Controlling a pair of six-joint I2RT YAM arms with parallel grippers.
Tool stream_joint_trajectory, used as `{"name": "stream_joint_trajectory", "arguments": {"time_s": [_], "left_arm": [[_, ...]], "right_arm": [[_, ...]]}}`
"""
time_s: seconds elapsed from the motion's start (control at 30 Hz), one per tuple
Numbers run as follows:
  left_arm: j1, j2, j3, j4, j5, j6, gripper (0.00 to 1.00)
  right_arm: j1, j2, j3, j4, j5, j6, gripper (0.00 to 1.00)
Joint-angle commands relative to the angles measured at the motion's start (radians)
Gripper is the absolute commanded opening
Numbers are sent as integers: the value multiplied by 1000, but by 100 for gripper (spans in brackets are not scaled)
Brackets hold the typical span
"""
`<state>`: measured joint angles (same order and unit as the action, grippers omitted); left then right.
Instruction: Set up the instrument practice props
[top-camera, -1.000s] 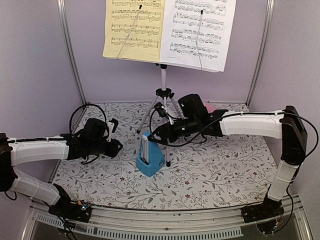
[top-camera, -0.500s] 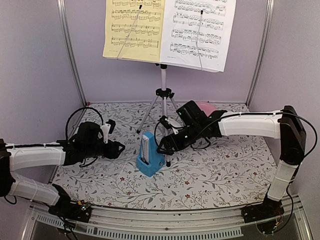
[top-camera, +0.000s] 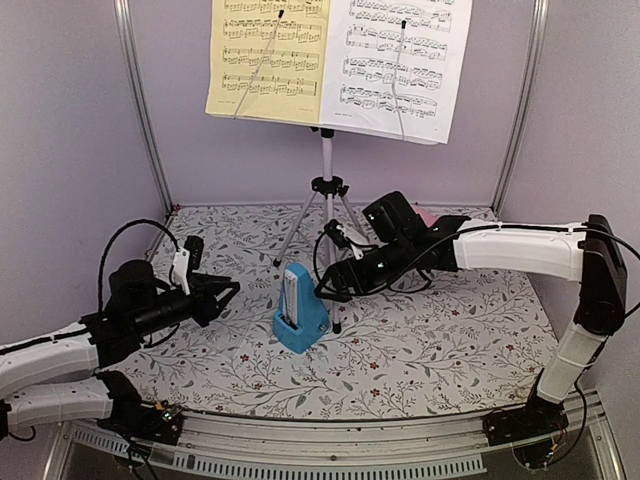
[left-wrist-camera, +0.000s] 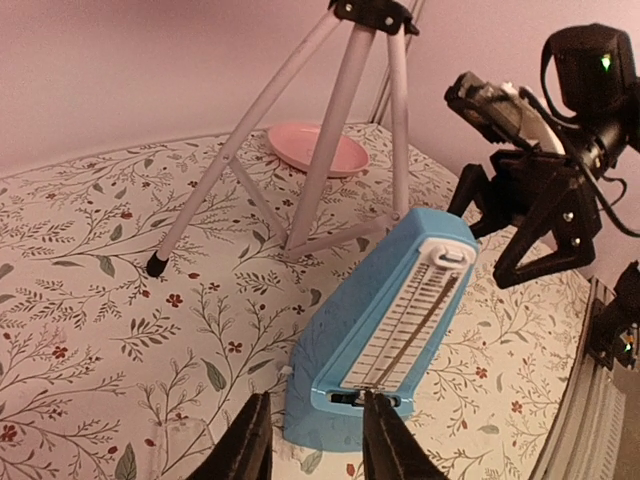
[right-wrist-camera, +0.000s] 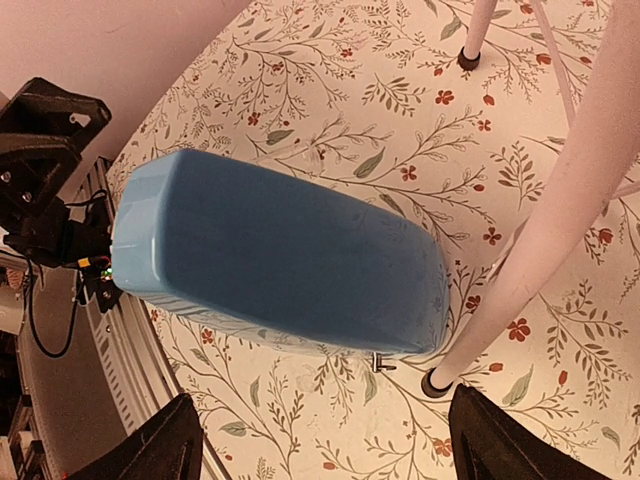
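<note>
Pulling back toward the lower left of the top view, the left arm now lies low along the frame's edge, its gripper higher than a second ago. The left gripper (top-camera: 228, 290) points at the blue metronome (top-camera: 300, 312) from well apart. In the left wrist view its fingers stand a moderate way apart at the bottom of the frame, with nothing between them.

The right gripper (top-camera: 335, 284) changes too. A second ago it is close over the metronome's top; now it hangs just beside the metronome on the right, clear of it, near one leg of the stand. In the right wrist view its fingers sit in the two lower corners, spread wide and empty, and the metronome's blue back fills the middle.

The metronome itself keeps its spot, upright on the floral cloth (top-camera: 450, 340) at the centre of the top view, just in front of the music stand (top-camera: 326, 160). The yellow sheet (top-camera: 265, 55) and white sheet (top-camera: 395, 60) rest side by side on the stand at the top of the frame. The pink plate (left-wrist-camera: 312, 150) lies behind the stand's legs.

With both grippers empty and the left one aimed at the metronome, I judge that the set-up is not yet at its end.
</note>
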<state>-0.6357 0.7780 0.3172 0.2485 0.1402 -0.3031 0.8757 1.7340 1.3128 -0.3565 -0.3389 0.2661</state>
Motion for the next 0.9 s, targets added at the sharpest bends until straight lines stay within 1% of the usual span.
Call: {"name": "stream_joint_trajectory", "arguments": {"time_s": [0.0,0.17,0.2,0.4,0.57,0.87], "left_arm": [[-78,57,43,48,56,76,35],[-150,149,84,80,48,138,43],[-161,169,93,89,46,150,47],[-193,272,134,149,47,190,59],[-218,341,180,157,65,244,60],[-234,426,222,173,80,289,60]], "right_arm": [[-3,-43,-18,49,-50,24,86],[-3,-32,15,51,-69,43,84],[-3,-31,20,51,-69,46,83],[-2,-19,40,51,-70,61,81],[-2,-26,29,48,-61,66,81],[-2,-67,-21,47,-42,73,81]]}}
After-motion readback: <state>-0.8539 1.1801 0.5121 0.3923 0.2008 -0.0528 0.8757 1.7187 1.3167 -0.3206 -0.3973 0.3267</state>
